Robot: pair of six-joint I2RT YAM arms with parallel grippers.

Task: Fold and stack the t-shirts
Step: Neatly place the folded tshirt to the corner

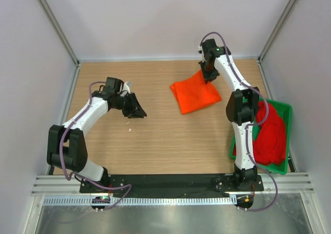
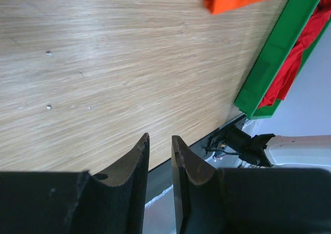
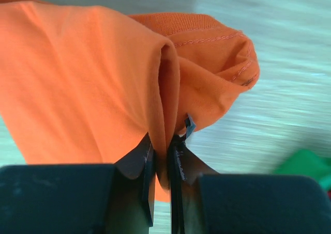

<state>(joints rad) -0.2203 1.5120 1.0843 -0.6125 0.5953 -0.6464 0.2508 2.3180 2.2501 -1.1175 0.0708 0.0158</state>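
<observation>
Left arm [image 1: 85,115] bent at elbow, reaching over left half of desk [image 1: 155,146]. Left gripper [image 1: 136,108] points right, fingers narrowly parted, holding nothing. Right arm [image 1: 234,75] stretched toward far edge. Right gripper [image 1: 208,78] points down, pinched tight on orange t-shirt [image 1: 196,96] fold.

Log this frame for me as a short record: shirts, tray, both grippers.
orange shirt: folded small, lying on the table
red shirt: bunched in the green tray, unfolded
right gripper: pinching a fold at the orange shirt's far edge
left gripper: fingers a narrow gap apart, empty, over bare wood
stack: not yet started
</observation>
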